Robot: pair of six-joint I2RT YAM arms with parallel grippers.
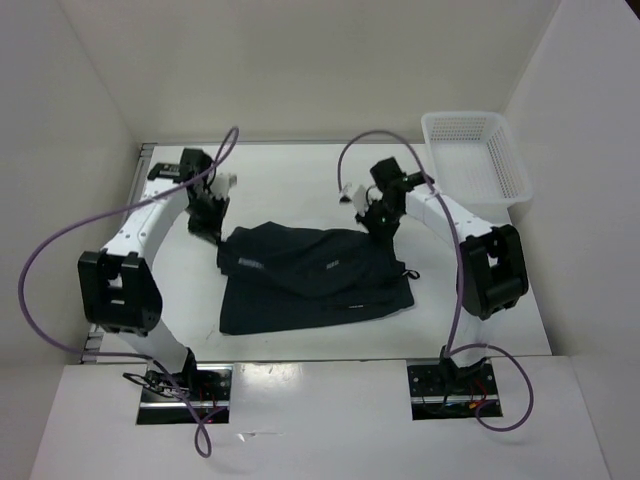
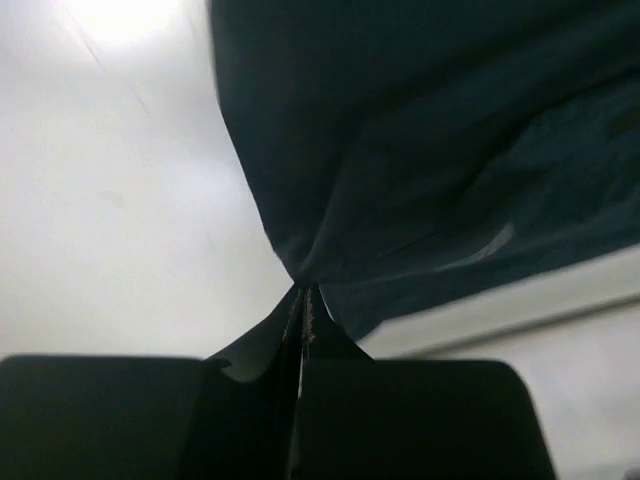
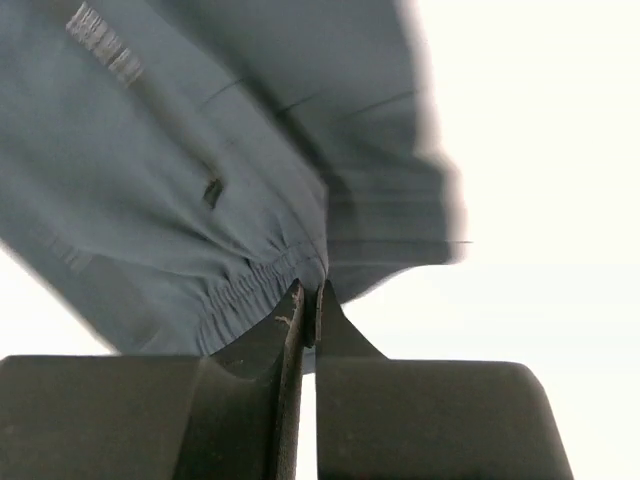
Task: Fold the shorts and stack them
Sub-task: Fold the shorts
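Two grippers clench the dark shorts (image 1: 310, 285) on the table (image 1: 300, 175): left gripper (image 1: 208, 232) at the far left corner, right gripper (image 1: 379, 230) at the far right waistband; the cloth's long axis runs between them, its bulk on their near side.

shorts (image 1: 315, 278) rumpled, centre | left claw (image 1: 207, 232), right claw (image 1: 378, 228) on far corners, apparently pinching | white basket (image 1: 515, 175) far-right

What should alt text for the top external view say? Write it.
Dark shorts lie rumpled on a white table, their far edge pinched by the left gripper and right gripper. A white mesh basket sits far right.
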